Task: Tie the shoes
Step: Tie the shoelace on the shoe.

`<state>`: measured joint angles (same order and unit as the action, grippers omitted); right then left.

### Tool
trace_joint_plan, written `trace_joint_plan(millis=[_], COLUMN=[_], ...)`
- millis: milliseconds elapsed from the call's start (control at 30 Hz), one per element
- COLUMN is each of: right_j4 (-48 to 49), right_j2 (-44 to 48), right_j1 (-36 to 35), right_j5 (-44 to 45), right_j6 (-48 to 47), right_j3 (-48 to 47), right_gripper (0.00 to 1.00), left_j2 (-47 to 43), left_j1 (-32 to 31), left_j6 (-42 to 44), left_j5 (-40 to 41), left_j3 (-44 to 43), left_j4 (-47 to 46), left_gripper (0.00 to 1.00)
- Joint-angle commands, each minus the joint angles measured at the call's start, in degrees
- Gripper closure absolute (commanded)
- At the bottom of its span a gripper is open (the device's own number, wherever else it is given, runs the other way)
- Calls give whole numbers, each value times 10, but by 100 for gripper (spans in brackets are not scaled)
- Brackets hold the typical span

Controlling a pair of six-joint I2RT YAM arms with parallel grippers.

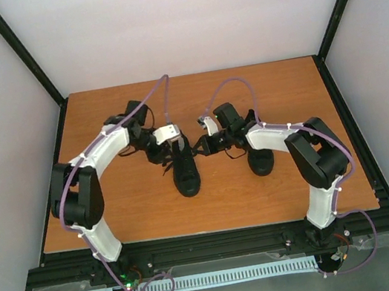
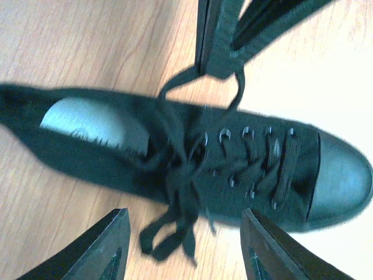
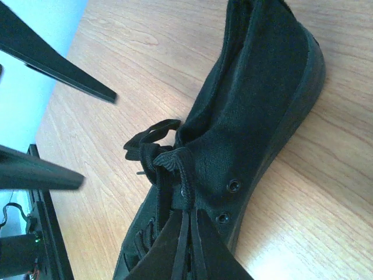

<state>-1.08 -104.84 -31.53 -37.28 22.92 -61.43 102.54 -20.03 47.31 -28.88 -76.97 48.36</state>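
- left gripper [image 2: 183,214] is hovering released, fingers spread, above the left shoe [image 2: 256,175] on the table [image 2: 76,52]
- right gripper [image 3: 185,213] is pinching that shoe's lace loop [image 2: 239,87] from the right

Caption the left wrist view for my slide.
Open left gripper over a black sneaker on the wooden table, while the shut right gripper pinches one lace loop.

Both arms are reaching inward; the left hand [image 2: 183,217] is hovering with fingers spread, the right hand [image 3: 185,220] is pinching tight.
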Motion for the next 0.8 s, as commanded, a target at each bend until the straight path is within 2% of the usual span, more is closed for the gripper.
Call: trace_joint_plan(millis=[0,100,233,300,500,533,567,633,667,700,767], right_j4=[5,2,-1,-1,-7,-8,-10,-17,-21,-27,-38], right_j2=[-7,-7,-6,-5,-2,-2,-2,-1,0,0,3], right_j1=[2,2,2,2,2,2,2,2,2,2,2], right_j5=[-15,-16,-17,-17,-14,-14,-15,-16,-16,-16,-14], right_j6=[-11,-12,-14,-15,-19,-20,-21,-24,-27,-32,-42], right_j3=[-8,-7,-7,-6,-3,-3,-4,-6,-7,-6,-7], right_gripper=[97,97,97,97,97,97,97,97,97,97,97], left_j2=[-25,-4,28,42,97,102,106,104,96,90,81], left_j1=[27,31,34,34,34,34,35,36,38,41,47], left_j6=[134,153,124,115,118,116,113,107,106,105,100], left_j5=[18,74,114,122,114,117,121,128,126,121,116], left_j3=[12,41,39,35,23,21,20,18,17,16,11], left_j4=[68,32,-29,-56,-46,-46,-47,-50,-52,-53,-56], left_gripper=[45,45,45,46,47,51,59,83,91,95,98])
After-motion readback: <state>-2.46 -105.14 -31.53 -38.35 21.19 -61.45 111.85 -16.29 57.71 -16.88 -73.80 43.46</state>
